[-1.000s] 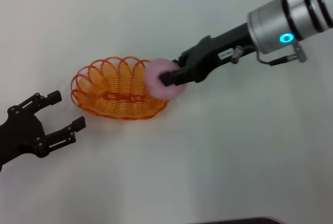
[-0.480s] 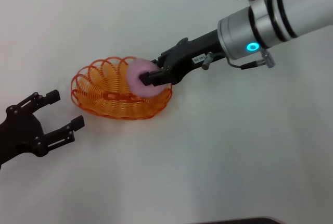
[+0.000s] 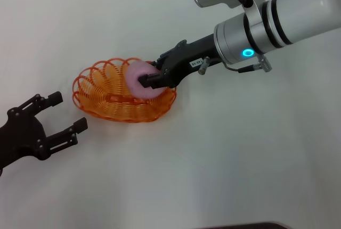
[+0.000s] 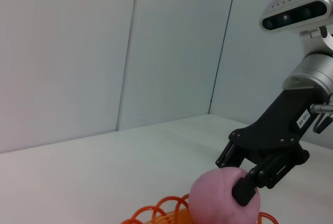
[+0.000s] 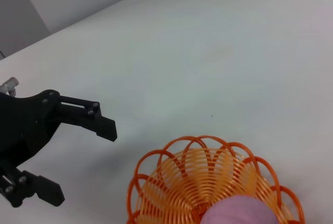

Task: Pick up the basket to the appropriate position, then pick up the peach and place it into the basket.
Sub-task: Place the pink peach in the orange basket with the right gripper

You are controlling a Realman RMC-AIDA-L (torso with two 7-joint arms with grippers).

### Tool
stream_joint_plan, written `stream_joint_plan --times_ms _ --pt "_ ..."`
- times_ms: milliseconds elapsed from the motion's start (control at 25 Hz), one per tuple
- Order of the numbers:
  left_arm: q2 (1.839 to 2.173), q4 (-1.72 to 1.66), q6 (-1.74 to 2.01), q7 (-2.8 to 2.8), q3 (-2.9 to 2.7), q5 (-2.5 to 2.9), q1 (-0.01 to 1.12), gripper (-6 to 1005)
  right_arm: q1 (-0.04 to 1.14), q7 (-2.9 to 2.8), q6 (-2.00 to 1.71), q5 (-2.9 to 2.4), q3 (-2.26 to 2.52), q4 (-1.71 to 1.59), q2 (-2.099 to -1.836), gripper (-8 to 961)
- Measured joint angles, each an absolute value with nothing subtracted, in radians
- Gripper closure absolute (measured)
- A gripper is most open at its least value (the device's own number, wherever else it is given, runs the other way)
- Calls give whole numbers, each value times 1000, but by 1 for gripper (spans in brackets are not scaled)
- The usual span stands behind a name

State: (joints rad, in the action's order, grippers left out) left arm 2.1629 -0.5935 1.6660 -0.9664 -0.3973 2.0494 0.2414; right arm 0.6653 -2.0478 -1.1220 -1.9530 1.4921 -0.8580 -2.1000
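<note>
One orange wire basket (image 3: 123, 94) sits on the white surface (image 3: 224, 154), and one pink peach (image 3: 141, 80) is held over its right half, low among the looped rim wires; whether the fruit touches the wires cannot be told. Two arms are in view, each with one tool. The right tool (image 3: 151, 79) reaches in from the right side of the head view, its black fingers clamped on the peach, one finger pressed across the fruit's near face. In the left wrist view the same tool (image 4: 243, 182) grips the peach (image 4: 222, 200) from above and behind, with a few orange loops of the basket (image 4: 166, 211) showing beneath. The left tool (image 3: 63, 116) rests near the left end of the basket, apart from it, its two fingers spread wide with nothing between them. The right wrist view shows the basket (image 5: 208, 179) from above, the peach (image 5: 244, 211) at its near edge, and the left tool (image 5: 78, 156) to the left of it, fingers parted.
</note>
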Motion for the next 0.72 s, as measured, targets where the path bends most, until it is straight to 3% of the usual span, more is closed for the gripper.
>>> stream_joint_plan --times_ms 200,720 --pt "2163 -593 1666 -966 -397 2049 244 138 664 -2037 -1111 -1948 1492 -846 -2100 571" --pt "2164 -592 1666 -966 -397 2049 247 138 665 -1995 -1073 -1909 1486 -803 -2099 282"
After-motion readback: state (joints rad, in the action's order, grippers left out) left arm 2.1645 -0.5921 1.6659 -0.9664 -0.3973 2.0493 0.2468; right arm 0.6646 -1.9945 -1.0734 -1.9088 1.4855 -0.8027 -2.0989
